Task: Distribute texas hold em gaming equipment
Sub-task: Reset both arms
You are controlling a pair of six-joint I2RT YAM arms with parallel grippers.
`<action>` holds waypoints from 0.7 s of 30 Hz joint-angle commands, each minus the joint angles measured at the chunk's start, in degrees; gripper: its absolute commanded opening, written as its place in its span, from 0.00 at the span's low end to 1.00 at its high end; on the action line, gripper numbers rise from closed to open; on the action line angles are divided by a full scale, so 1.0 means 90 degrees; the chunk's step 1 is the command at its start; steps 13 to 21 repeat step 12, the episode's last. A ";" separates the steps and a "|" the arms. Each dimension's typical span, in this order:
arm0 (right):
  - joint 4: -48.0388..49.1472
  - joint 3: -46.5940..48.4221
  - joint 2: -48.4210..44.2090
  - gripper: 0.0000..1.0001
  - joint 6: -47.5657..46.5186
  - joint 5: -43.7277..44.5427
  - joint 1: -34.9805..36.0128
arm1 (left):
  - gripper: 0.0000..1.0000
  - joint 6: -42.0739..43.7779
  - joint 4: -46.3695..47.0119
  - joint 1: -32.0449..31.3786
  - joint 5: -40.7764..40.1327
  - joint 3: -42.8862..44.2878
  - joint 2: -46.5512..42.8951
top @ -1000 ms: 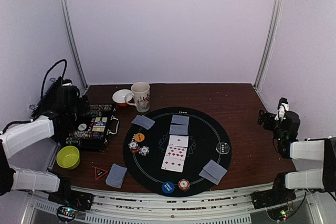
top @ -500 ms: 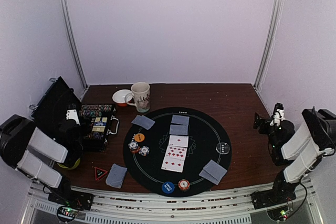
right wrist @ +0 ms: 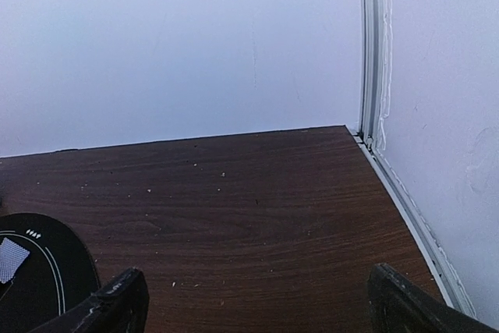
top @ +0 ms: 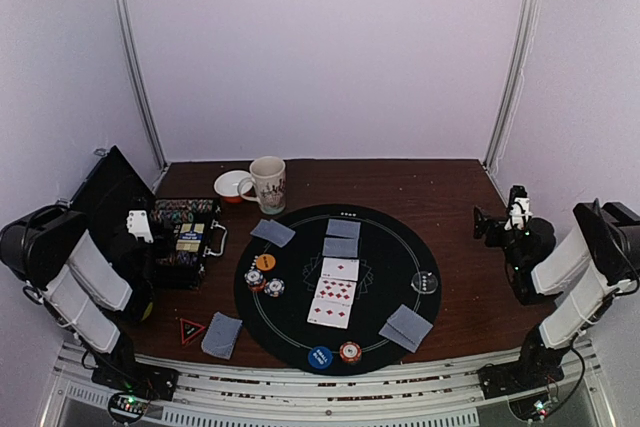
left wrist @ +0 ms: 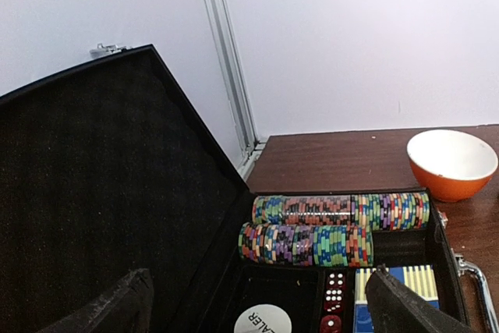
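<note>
On the round black mat (top: 395,247), face-up red-pipped cards (top: 335,302) lie in the middle. Pairs of grey-blue-backed cards lie at the far left (top: 272,232), the far middle (top: 342,237) and the near right (top: 407,327); one more pair (top: 222,335) lies off the mat's near left. Chip stacks stand at the left (top: 262,282) and the near edge (top: 350,351), beside an orange disc (top: 265,261), a blue disc (top: 320,357) and a clear disc (top: 425,282). My left gripper (top: 150,237) (left wrist: 261,309) is open and empty over the chip case. My right gripper (top: 495,222) (right wrist: 261,306) is open and empty over bare table.
The open black case (top: 185,237) holds rows of chips (left wrist: 306,243), red dice (left wrist: 334,294) and a white dealer button (left wrist: 261,321); its lid (left wrist: 93,193) stands up at the left. A mug (top: 268,184) and an orange bowl (left wrist: 452,163) stand behind. A red triangle (top: 191,328) lies near left.
Both arms have folded back upright at the table's sides. The left gripper is still over the case. The right gripper shifted a little left and away. The green bowl is now hidden.
</note>
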 commanded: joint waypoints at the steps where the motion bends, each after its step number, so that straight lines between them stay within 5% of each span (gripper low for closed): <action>1: -0.0019 0.0020 -0.0054 1.00 -0.0081 -0.0019 0.0039 | 0.98 0.0017 0.0306 0.0035 0.0134 0.0322 -0.0057; 21: -0.0075 0.0031 -0.0067 1.00 -0.0100 -0.0004 0.0049 | 0.98 -0.0036 -0.0184 0.0098 0.0179 0.0615 -0.0021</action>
